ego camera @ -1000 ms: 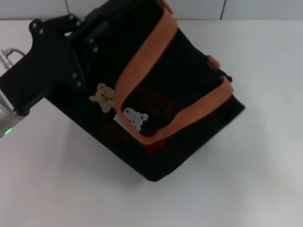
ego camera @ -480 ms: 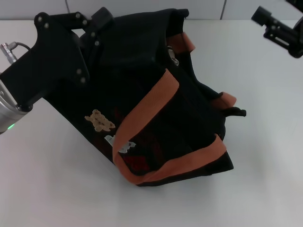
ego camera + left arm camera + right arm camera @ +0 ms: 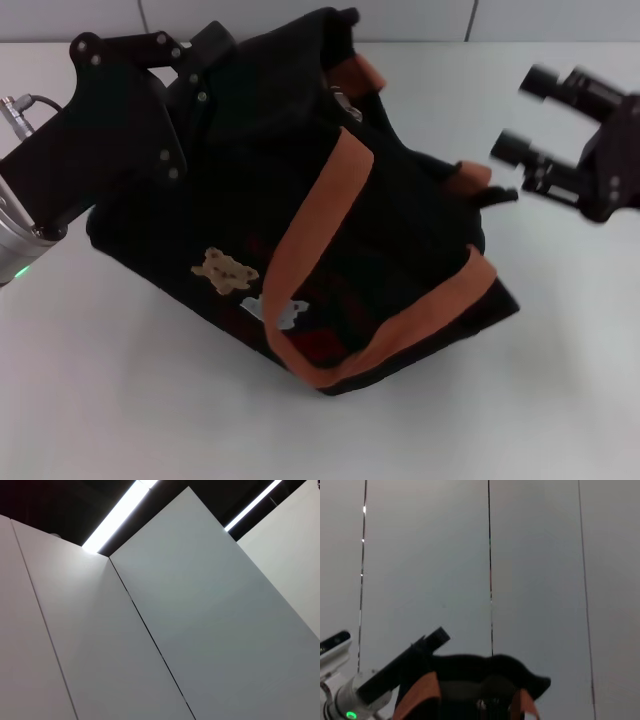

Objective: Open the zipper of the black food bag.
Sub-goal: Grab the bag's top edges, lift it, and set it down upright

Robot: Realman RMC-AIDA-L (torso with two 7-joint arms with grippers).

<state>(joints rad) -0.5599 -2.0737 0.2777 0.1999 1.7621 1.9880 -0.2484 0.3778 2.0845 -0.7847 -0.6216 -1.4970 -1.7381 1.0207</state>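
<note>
Head view: the black food bag (image 3: 300, 220) lies tipped on the white bench (image 3: 120, 400), its front with the bear patches (image 3: 225, 270) facing up and one orange handle (image 3: 330, 230) draped across it. The left pincer (image 3: 205, 60) is pressed into the bag's far upper corner, on the robot's left; its fingers are buried in black fabric against a black housing, clamped on the fabric. Judgement: this arm serves as an anchor, holding the bag so the zip track can be pulled against it. The zipper (image 3: 345, 100) runs along the top rim near the far handle root, where a small silver glint, probably the pull tab, is just visible. The right pincer (image 3: 522, 118) hangs above the bench on the robot's right, near the bag's right end but not touching it, its two fingers spread apart and pointed toward the bag, apparently lining up for the tab. Left wrist view: only wall panels and ceiling light strips; no bag, no fingers. Right wrist view: the bag's top rim (image 3: 485, 667) sits low in the frame with both handle roots, a metallic spot between them, and the left arm (image 3: 375, 685) with its green light beside it. The zip appears unopened.
</note>
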